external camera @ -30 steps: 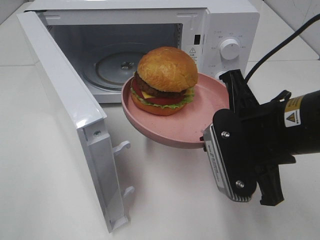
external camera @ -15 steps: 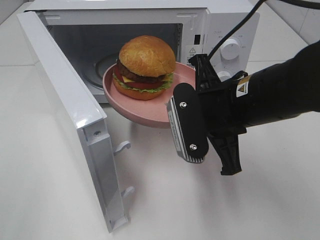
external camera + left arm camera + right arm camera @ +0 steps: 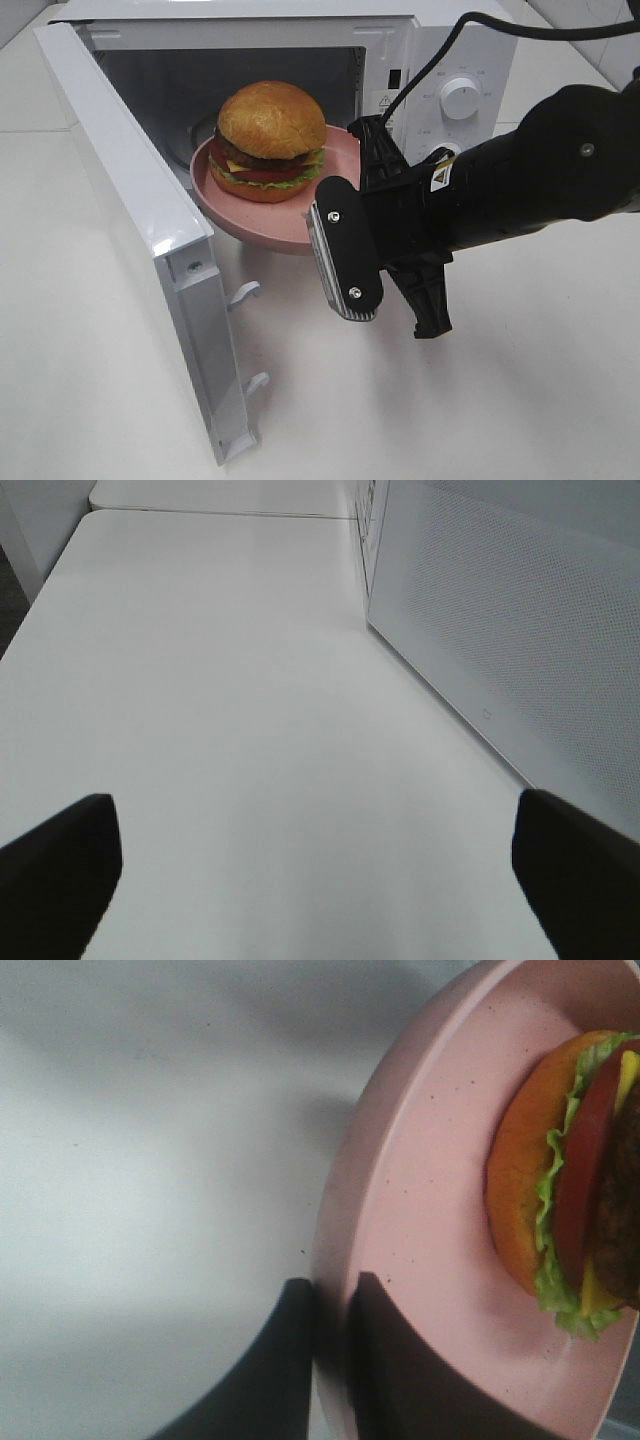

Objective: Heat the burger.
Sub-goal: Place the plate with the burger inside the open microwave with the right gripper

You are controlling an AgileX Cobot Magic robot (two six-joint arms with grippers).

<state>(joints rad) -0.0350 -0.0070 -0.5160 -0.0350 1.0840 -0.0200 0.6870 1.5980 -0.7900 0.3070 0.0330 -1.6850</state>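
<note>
The burger (image 3: 270, 135), with a glossy golden bun, rests on a round pink plate (image 3: 262, 225). My right gripper (image 3: 366, 142) is shut on the plate's near right rim and holds it level in the air at the mouth of the open microwave (image 3: 455, 45). The right wrist view shows the two dark fingers (image 3: 395, 1360) pinching the plate (image 3: 430, 1210) rim, one on each side, with the burger (image 3: 570, 1200) beyond them. My left gripper (image 3: 315, 855) is open above bare table, nothing between its fingers, and does not show in the exterior view.
The microwave door (image 3: 130, 200) swings out to the left toward the table's front, its latch hooks (image 3: 243, 293) pointing right. The door's outer face (image 3: 500, 630) stands close beside the left gripper. A control knob (image 3: 461, 97) sits on the microwave's right panel.
The right arm has carried the plate and burger left and back, from in front of the microwave into its opening. The left gripper stays open.
</note>
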